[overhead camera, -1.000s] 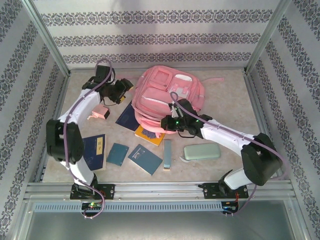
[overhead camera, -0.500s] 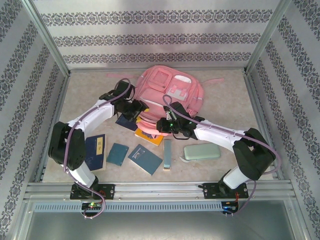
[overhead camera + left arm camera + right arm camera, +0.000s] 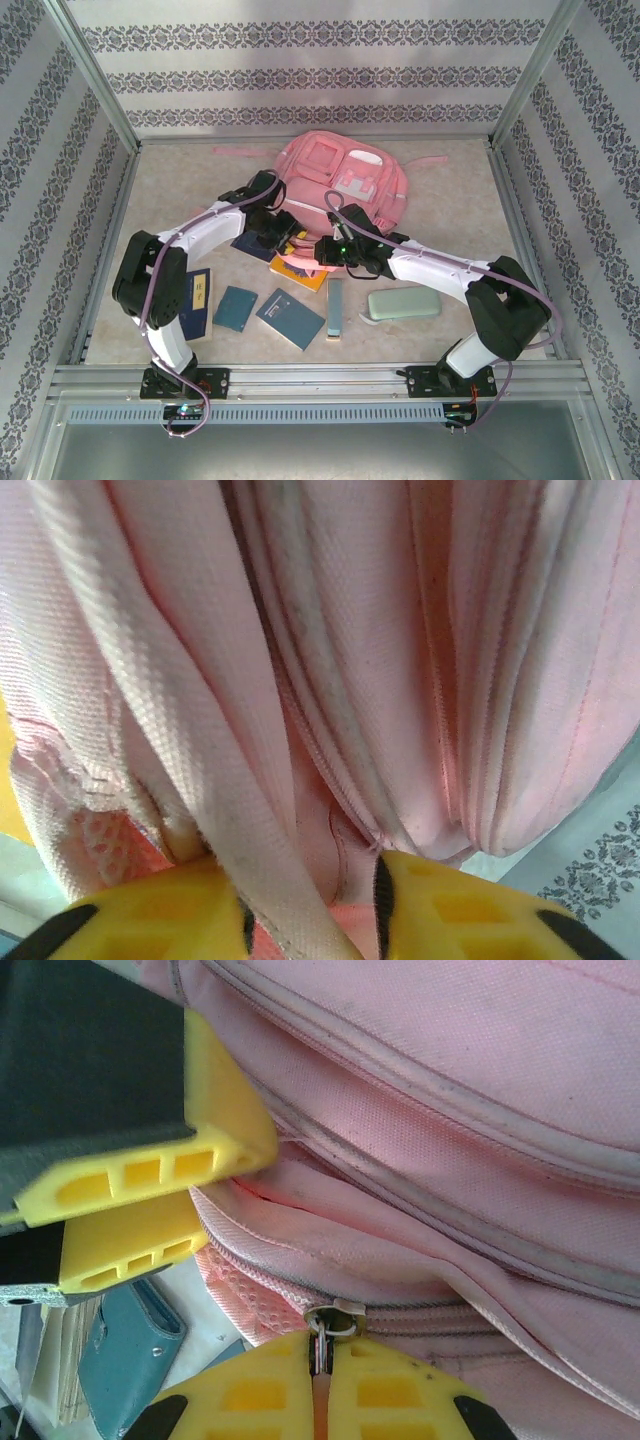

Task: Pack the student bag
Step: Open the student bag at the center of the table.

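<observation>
Pink fabric backpack (image 3: 345, 180) is lying far-centre on the table (image 3: 450, 200).
Right pincer (image 3: 322, 1355) is clamping its metal zipper pull (image 3: 328, 1322); left pincer (image 3: 310, 900) is straddling a pink strap (image 3: 200, 730), grip unclear; slipping there, the bag drags unopened.

We count one backpack (image 3: 345, 180), one green pencil case (image 3: 403, 303) and one slim blue box (image 3: 335, 306). We count five books: a yellow book (image 3: 306, 276), a teal book (image 3: 235, 308), a navy book (image 3: 253, 248), a labelled blue book (image 3: 198, 298) and a plain blue book (image 3: 290, 318).
</observation>
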